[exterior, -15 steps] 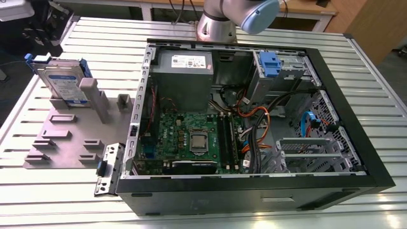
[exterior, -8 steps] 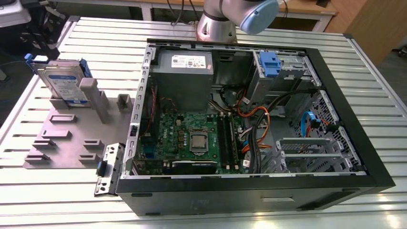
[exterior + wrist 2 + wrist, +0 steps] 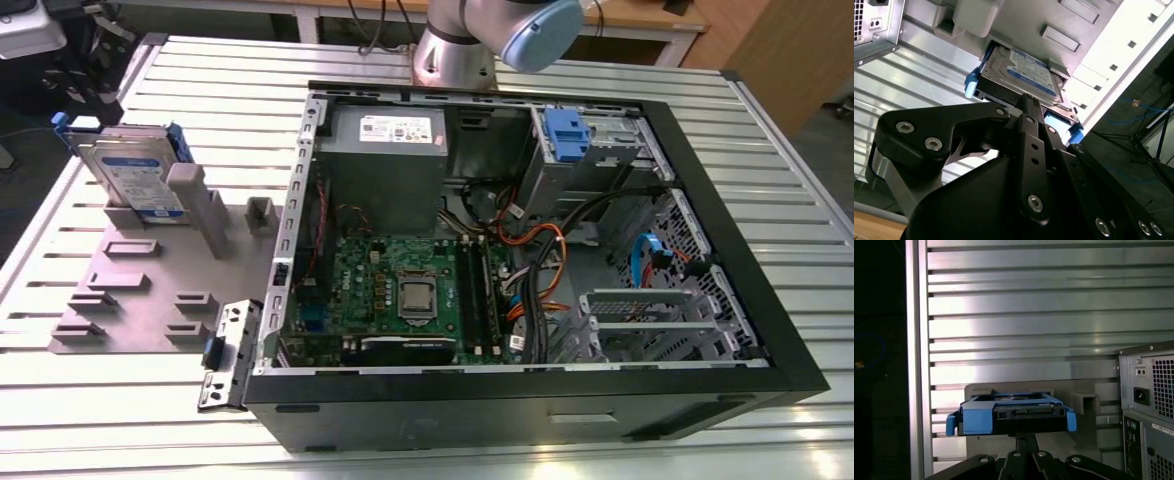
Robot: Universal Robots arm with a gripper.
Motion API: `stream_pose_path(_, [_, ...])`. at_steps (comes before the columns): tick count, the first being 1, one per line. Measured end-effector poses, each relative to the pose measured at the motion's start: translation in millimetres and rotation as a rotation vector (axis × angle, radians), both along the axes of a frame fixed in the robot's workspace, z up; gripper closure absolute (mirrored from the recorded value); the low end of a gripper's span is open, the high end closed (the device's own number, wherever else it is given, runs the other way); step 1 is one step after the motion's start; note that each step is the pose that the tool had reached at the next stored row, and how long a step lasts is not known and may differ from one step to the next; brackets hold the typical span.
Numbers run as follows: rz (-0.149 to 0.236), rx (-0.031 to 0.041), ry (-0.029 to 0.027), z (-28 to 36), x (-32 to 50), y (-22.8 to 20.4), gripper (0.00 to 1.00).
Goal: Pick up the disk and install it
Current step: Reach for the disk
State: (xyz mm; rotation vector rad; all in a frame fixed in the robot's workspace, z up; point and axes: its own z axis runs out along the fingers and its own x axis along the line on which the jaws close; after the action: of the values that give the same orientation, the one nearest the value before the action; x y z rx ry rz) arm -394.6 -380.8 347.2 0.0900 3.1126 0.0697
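standing on edge in the grey holder (image 3: pixel 134 285) on the slatted desk (image 3: pixel 94 410), beside the open computer case (image 3: pixel 467 405), the disk (image 3: pixel 130 172) is presented, presumably for easy grasping. the gripper (image 3: pixel 1026 436) is pointed at it, jaws clenched on nothing.

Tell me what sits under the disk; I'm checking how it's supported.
The disk stands on edge in the grey fixture plate's slot; its lower edge is hidden by the slot walls.
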Motion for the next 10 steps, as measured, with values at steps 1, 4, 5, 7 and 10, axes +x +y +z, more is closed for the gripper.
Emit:
stream_pose_path(1, [0.003,0.0,0.0,-1.0,-0.5,0.2,0.89])
stream_pose_path(4, [0.011,-0.0001,0.0004,-4.2,-1.7,0.4,0.89])
stream_pose_path(5, [0.013,-0.0002,0.0006,-4.5,-1.7,0.4,0.89])
stream_pose_path(7, [0.013,-0.0001,0.0005,-4.6,-1.7,0.4,0.89])
stream_pose_path(10, [0.013,-0.0001,0.0005,-4.6,-1.7,0.5,0.89])
